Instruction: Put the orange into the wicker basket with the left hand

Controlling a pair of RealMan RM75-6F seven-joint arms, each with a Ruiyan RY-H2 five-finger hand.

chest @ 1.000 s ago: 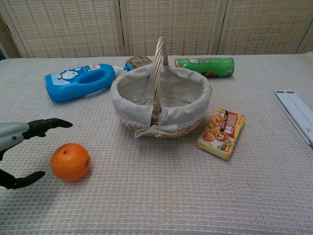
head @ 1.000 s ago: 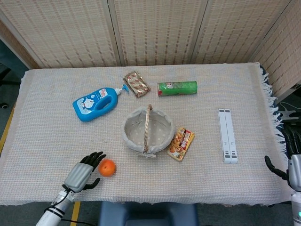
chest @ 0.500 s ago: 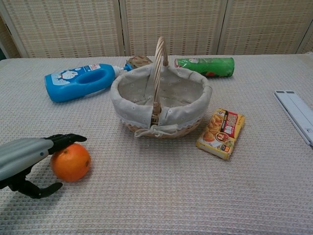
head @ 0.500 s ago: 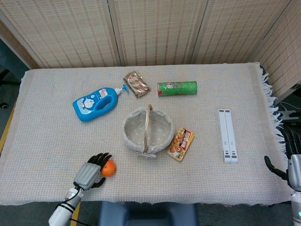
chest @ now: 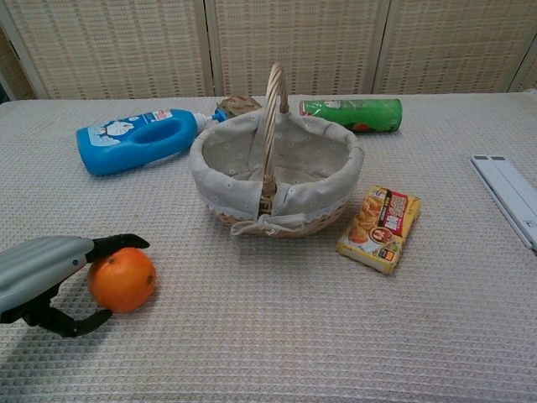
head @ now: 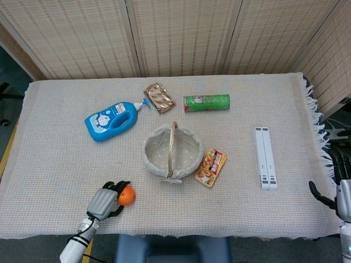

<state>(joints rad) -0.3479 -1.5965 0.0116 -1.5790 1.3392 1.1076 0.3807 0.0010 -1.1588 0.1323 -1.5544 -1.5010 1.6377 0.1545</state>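
Note:
The orange (head: 126,195) (chest: 122,279) rests on the cloth near the table's front left. My left hand (head: 104,200) (chest: 42,275) cups it from the left. Its dark fingers (chest: 117,243) lie over the top of the fruit, and the thumb curls against its near lower side. The wicker basket (head: 148,150) (chest: 277,197), lined with pale cloth and with an upright handle, stands in the middle of the table, to the right of and beyond the orange. My right hand (head: 341,200) hangs off the table's right front corner, holding nothing, and does not show in the chest view.
A blue detergent bottle (head: 112,120) (chest: 134,138) lies behind the orange at the left. A snack packet (head: 211,167) (chest: 379,228) lies just right of the basket. A green can (head: 207,102), a brown packet (head: 159,97) and a white folded stand (head: 264,158) lie farther off.
My left hand moved right onto the orange and closed its fingers and thumb around it. The orange itself has stayed in place, and the right hand has not moved.

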